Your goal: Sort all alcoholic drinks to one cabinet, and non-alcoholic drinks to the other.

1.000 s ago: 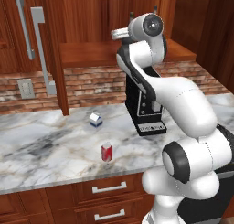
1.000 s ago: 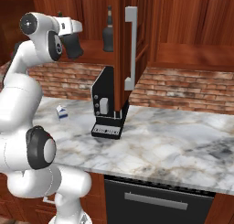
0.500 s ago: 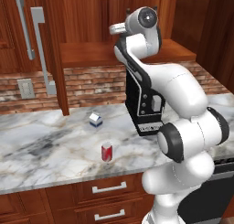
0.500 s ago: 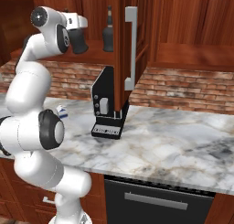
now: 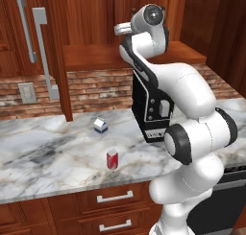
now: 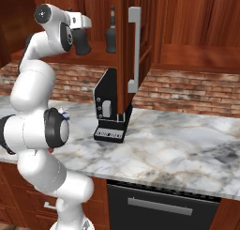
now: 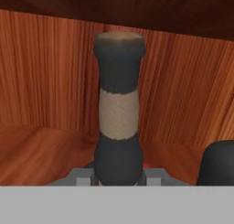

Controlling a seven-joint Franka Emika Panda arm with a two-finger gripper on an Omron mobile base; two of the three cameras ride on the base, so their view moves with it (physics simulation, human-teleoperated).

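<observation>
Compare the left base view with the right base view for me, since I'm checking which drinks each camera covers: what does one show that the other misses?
Left base view: the small red soda can with a silver top on the counter.

Right base view: a dark squat bottle with a long thin neck standing on the open cabinet's shelf, and another dark bottle at the hand.

Both: the black boxy coffee machine, the marble counter, and the white-and-blue milk carton, though it's mostly hidden behind my arm in the right base view.
</observation>
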